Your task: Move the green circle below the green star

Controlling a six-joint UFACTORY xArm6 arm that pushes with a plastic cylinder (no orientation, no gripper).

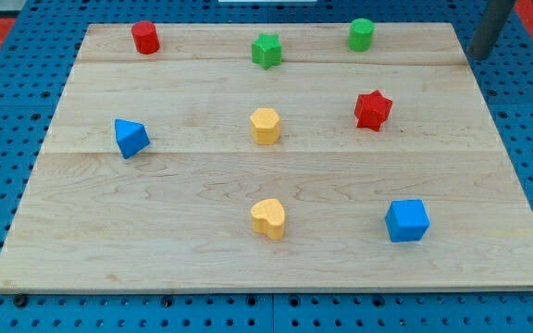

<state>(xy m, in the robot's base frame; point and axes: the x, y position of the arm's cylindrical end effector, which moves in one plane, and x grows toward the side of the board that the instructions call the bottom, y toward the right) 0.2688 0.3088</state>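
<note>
Standing: green circle (361,34) at the view's top, right of green star (266,50).
Remaining: whole push.
Tip: my tip (478,55) is moving off-board, touching nothing.

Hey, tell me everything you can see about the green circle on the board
The green circle is a short, plain green cylinder standing upright near the top edge of the wooden board, right of the green star. It looks like painted wood or plastic. Nothing touches it; my tip is off to its right.
</note>
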